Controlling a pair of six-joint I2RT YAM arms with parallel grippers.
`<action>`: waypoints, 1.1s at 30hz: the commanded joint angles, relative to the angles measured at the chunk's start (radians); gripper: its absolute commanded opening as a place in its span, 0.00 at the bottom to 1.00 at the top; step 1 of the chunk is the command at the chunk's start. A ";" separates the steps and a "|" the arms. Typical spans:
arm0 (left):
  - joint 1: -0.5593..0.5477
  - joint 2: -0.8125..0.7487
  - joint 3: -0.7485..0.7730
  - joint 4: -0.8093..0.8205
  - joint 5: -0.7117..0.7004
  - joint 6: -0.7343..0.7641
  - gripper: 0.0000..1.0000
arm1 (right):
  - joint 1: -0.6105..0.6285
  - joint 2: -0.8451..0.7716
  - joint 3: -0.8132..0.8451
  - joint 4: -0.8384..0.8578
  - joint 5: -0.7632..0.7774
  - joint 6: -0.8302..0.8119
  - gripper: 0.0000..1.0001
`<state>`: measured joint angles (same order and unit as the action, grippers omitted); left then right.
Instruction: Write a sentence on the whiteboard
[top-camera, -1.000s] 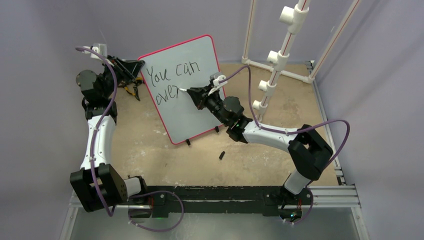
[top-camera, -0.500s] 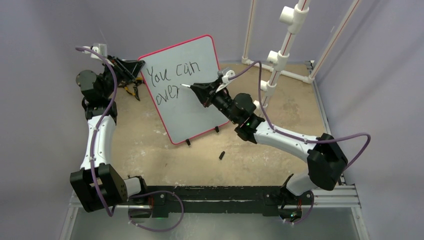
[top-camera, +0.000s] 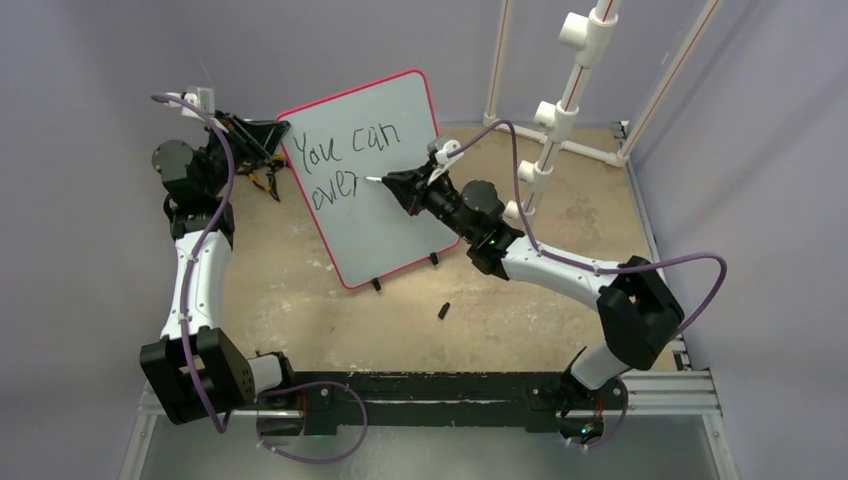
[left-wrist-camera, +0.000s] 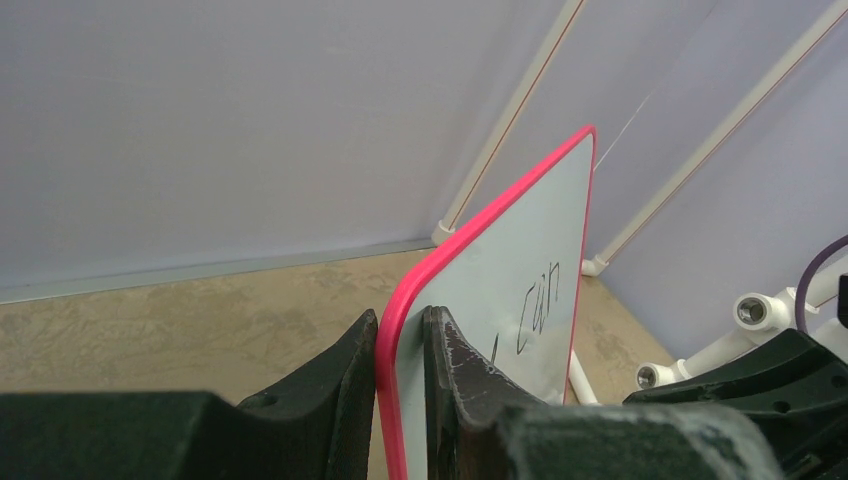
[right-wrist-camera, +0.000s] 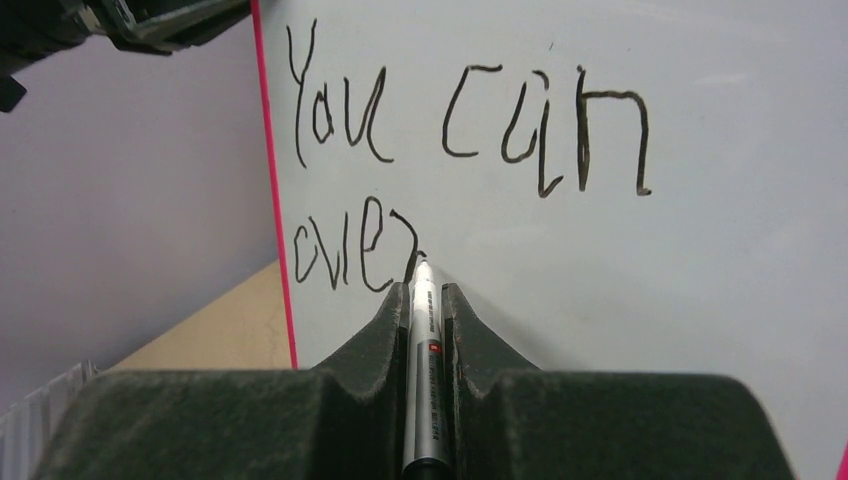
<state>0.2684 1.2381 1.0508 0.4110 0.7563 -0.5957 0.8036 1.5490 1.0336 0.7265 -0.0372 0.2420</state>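
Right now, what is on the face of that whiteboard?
On the whiteboard, black handwriting reads roughly "You can" above "over". The marker in the right fingers hovers near the last letter, hiding whatever lies under its tip. The left fingers clamp the pink edge.

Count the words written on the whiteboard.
3. "You" sits top left, "can" right of it, and "over" on the line below, beside the marker tip. The right gripper may hide more strokes.

The whiteboard (top-camera: 392, 222) is smooth and faintly glossy, edged in pink plastic. The desk (top-camera: 300, 300) is rough, mottled tan. The left tool (left-wrist-camera: 400, 335) and right tool (right-wrist-camera: 425, 300) are matt black plastic; the marker (right-wrist-camera: 424, 335) shines silver.
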 joint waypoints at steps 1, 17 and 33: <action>0.006 0.007 -0.007 0.001 0.022 -0.012 0.17 | -0.013 0.010 0.038 0.051 -0.029 0.003 0.00; 0.008 0.005 -0.008 0.001 0.024 -0.012 0.17 | -0.034 0.066 0.067 0.054 -0.005 0.015 0.00; 0.008 0.006 -0.008 0.002 0.023 -0.013 0.17 | -0.025 0.078 0.030 0.018 -0.070 -0.018 0.00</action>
<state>0.2737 1.2415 1.0508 0.4129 0.7586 -0.6094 0.7769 1.6299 1.0714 0.7532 -0.0906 0.2424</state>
